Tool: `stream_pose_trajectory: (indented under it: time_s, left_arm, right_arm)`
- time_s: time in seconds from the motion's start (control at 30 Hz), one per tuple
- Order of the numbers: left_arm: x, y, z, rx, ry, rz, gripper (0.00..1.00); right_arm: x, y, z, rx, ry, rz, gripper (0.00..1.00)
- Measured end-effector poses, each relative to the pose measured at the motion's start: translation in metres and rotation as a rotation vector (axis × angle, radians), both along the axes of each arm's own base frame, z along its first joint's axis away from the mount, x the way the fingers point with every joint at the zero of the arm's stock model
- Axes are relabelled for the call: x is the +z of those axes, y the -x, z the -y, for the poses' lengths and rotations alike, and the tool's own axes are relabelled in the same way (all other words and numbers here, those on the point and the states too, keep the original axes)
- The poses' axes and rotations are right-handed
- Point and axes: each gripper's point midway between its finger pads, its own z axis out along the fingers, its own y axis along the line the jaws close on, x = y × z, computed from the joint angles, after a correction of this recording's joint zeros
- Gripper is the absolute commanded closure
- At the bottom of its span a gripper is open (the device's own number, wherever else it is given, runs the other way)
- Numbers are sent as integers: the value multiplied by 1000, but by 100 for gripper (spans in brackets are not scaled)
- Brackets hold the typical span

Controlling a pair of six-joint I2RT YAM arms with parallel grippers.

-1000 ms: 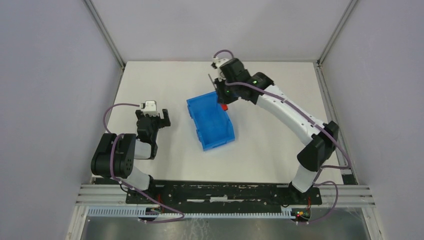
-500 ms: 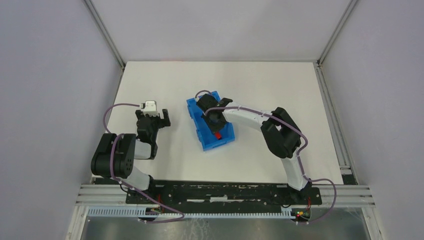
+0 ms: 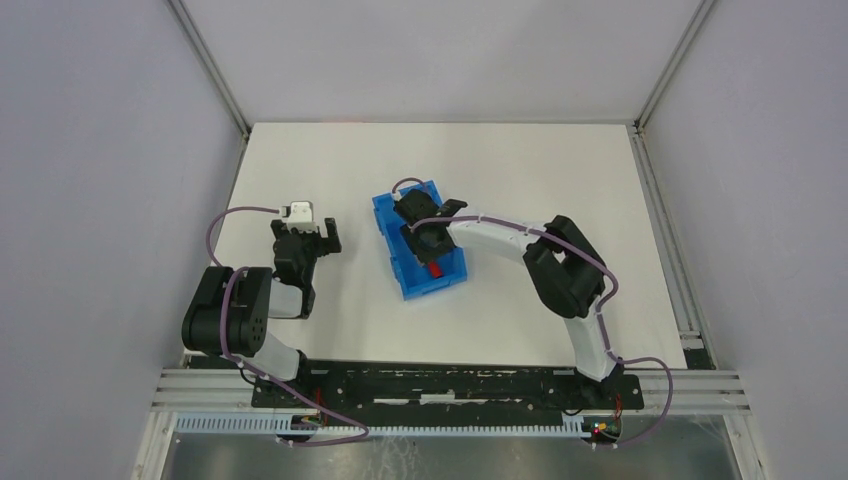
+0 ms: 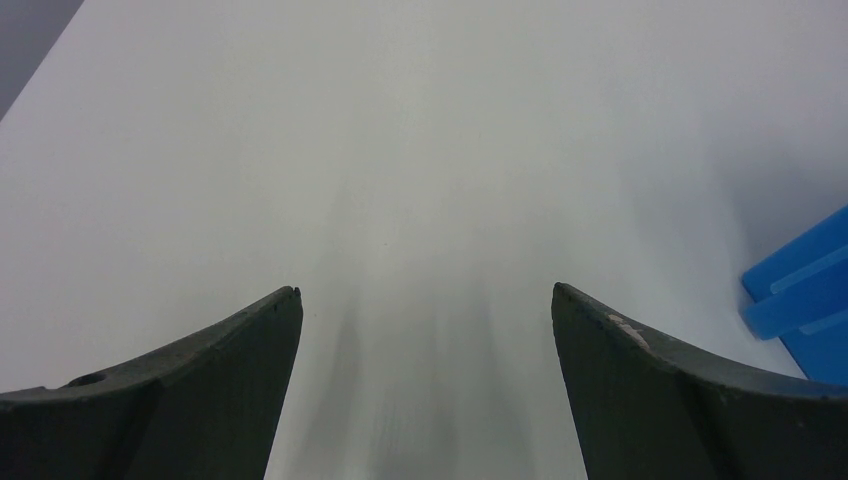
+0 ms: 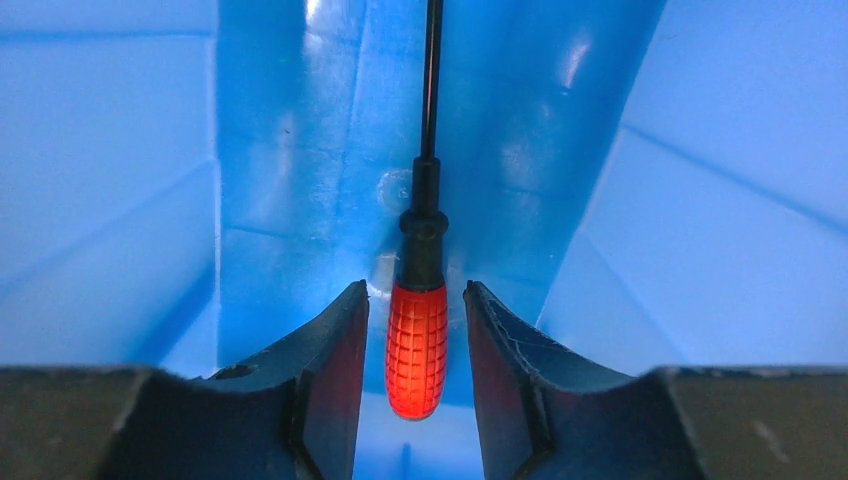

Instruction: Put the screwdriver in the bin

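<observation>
The blue bin [image 3: 392, 246] stands mid-table, long axis running away from me. My right gripper [image 3: 428, 248] reaches down inside it. In the right wrist view the screwdriver [image 5: 416, 345] lies on the bin's floor [image 5: 110, 200], red handle between my right gripper's [image 5: 415, 287] fingers and dark shaft pointing away. The jaws stand slightly apart with a small gap on each side of the handle. The red handle [image 3: 436, 270] shows in the top view near the bin's near end. My left gripper [image 3: 305, 232] is open and empty over bare table left of the bin.
The left wrist view shows the left gripper [image 4: 425, 288] over white table, with a corner of the bin [image 4: 805, 300] at its right edge. Grey walls and metal posts enclose the table.
A second ago the right gripper held the screwdriver above the bin's far right corner. It has swung down into the bin, and has barely moved in the last half second. The left arm is still.
</observation>
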Motion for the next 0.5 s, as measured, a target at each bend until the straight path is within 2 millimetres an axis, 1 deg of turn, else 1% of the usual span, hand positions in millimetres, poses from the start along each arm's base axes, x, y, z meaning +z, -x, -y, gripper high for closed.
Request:
stream_pose_trajectory:
  time_s: [0.07, 0.1, 0.13, 0.2, 0.27, 0.3, 0.37, 0.43, 0.47, 0.5]
  left_arm:
    - [0, 0, 0, 0, 0, 0, 0]
    - [0, 0, 0, 0, 0, 0, 0]
    - [0, 0, 0, 0, 0, 0, 0]
    - [0, 0, 0, 0, 0, 0, 0]
    - [0, 0, 0, 0, 0, 0, 0]
    - [0, 0, 0, 0, 0, 0, 0]
    - [0, 0, 0, 0, 0, 0, 0]
    - [0, 0, 0, 0, 0, 0, 0]
    - [0, 0, 0, 0, 0, 0, 0]
    - [0, 0, 0, 0, 0, 0, 0]
  right_arm:
    - [12, -3, -2, -2, -11, 26, 53]
    - [22, -5, -4, -1, -23, 48, 51]
    - [36, -8, -7, 0, -44, 74, 48]
    - [69, -12, -14, 4, -94, 131, 38]
    - [111, -16, -18, 7, -158, 204, 18]
    - [133, -18, -17, 7, -191, 245, 3]
    - [180, -20, -12, 5, -253, 336, 2]
    - [225, -19, 0, -7, -310, 432, 2]
    - [240, -18, 7, -14, -328, 466, 2]
    - [257, -17, 18, -29, -354, 515, 2]
